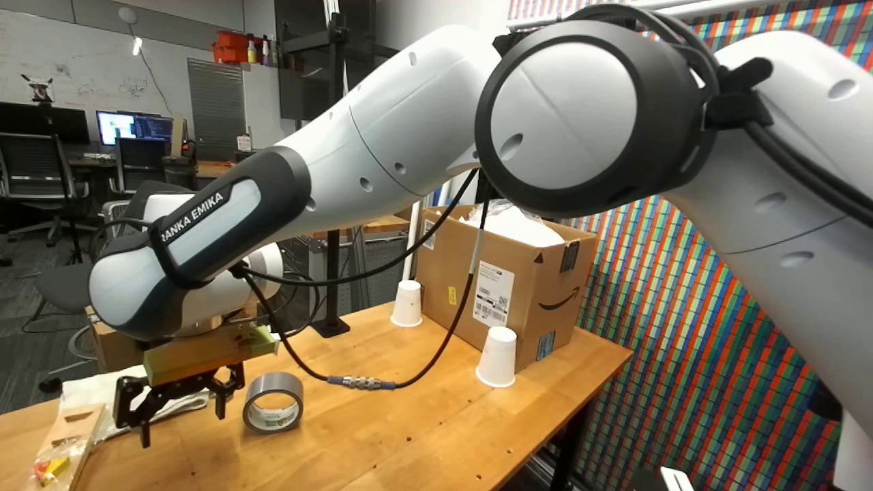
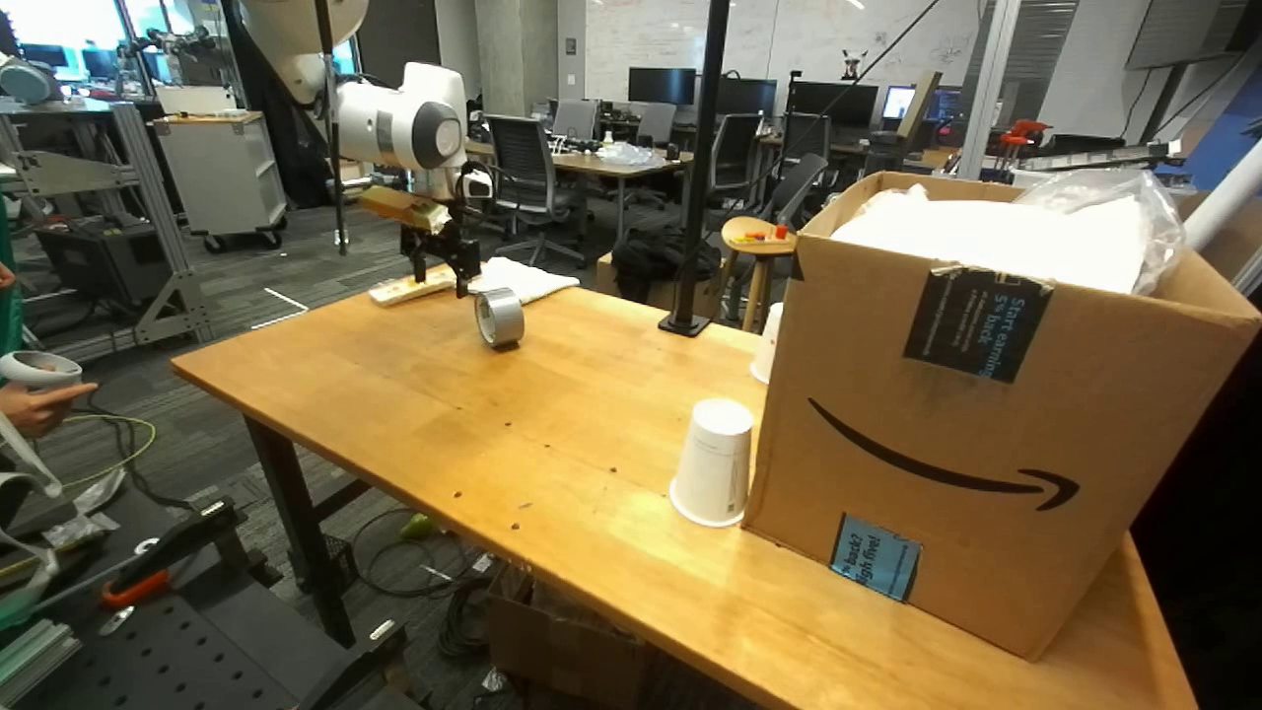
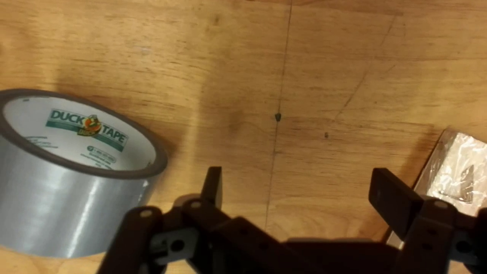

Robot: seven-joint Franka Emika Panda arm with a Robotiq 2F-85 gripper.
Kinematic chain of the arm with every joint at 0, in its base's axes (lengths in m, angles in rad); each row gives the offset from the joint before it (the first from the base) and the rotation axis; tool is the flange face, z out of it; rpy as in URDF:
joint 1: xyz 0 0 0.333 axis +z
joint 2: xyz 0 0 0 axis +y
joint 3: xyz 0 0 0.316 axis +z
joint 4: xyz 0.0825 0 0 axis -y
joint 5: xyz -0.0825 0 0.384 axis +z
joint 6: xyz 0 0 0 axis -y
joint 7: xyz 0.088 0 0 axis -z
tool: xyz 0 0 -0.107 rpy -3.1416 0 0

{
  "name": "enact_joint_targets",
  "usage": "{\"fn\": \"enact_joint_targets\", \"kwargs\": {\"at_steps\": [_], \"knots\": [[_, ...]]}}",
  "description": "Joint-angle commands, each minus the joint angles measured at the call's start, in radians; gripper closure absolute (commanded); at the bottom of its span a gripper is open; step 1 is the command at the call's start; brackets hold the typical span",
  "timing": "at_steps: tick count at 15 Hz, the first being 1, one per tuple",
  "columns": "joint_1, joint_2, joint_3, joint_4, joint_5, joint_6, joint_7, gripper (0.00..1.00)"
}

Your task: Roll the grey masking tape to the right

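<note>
While the gripper [image 3: 296, 179] hangs alongside, fingers [image 3: 393, 201] wide apart and empty, the grey duct tape [image 2: 504, 319] stands on its curved side toward the far edge of the worktop [image 2: 592, 394]; a slow, square push should roll it without tipping.

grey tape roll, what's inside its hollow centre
In the wrist view, the grey tape roll shows a white inner core with a printed Duck Tape label; nothing else is visible inside. The core's nearer side is hidden by the roll's own wall.
</note>
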Motion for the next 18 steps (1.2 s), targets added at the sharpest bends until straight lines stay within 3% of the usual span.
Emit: {"fn": "enact_joint_targets", "kwargs": {"at_steps": [1,18], "knots": [[-0.006,0.011,-0.012,0.034,0.021,-0.024,0.009,0.00],[-0.033,-0.056,-0.032,-0.056,0.042,0.003,0.048,0.00]]}}
